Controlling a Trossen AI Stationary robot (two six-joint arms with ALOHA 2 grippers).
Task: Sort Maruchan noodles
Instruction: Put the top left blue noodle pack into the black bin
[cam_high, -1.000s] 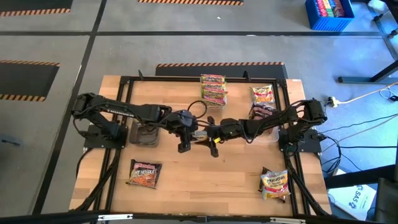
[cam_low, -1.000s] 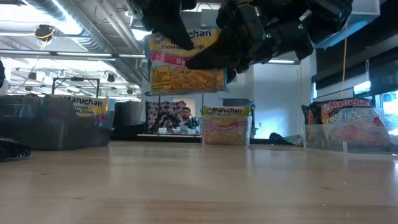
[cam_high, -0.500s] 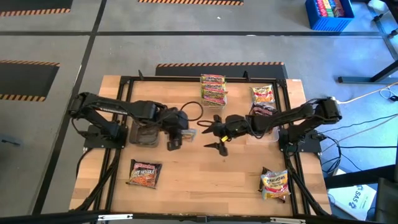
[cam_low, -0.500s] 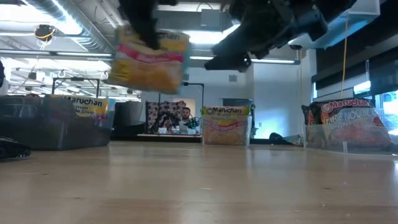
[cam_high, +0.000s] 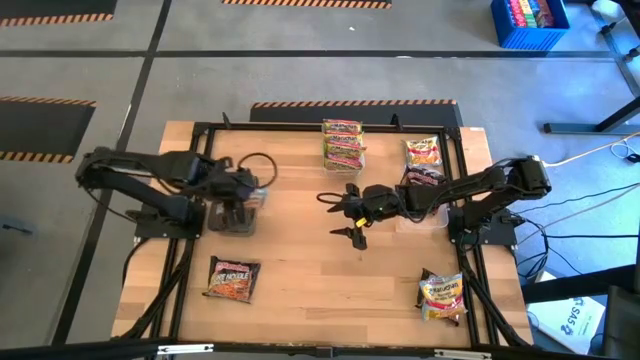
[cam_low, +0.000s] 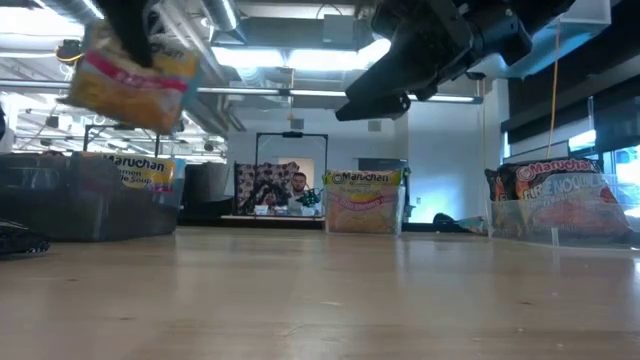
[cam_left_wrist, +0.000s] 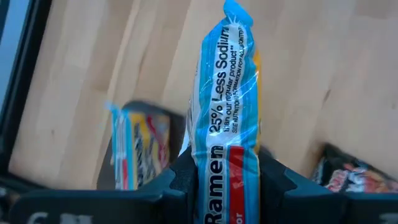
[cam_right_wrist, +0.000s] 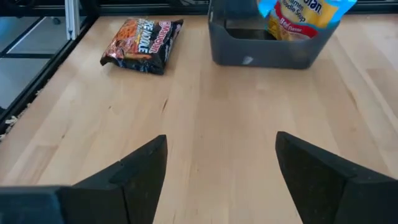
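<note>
Seen from above: a wooden worktop (cam_high: 320, 290) with two dark arms reaching inward from the left and right edges.

Left gripper (cam_high: 246, 190) near the left edge, pinched tight on a blue-and-yellow noodle packet (cam_left_wrist: 227, 118), held edge-up above a dark tub (cam_right_wrist: 273, 46) standing on the worktop. From table level, the same packet (cam_low: 130, 80) hanging well above the surface. Inside the tub, what looks like another packet (cam_left_wrist: 140, 146), though blurred and hard to confirm.

Right gripper (cam_high: 348, 213) near the middle of the worktop, fingers spread wide and carrying nothing, raised off the wood.

Elsewhere: a dark brown packet (cam_high: 233, 279) flat near the front-left corner, a pale packet (cam_high: 441, 293) near the front-right corner, a yellow-green stack (cam_high: 343, 143) at the back edge, and more packets (cam_high: 423, 152) toward the back-right corner.

Probably light, with crinkly, slick film around a brittle noodle block. Best pinched across the flat faces near the middle, firmly enough to stop sliding, gently enough not to crack the block; sealed end flaps too floppy for a sure hold.
</note>
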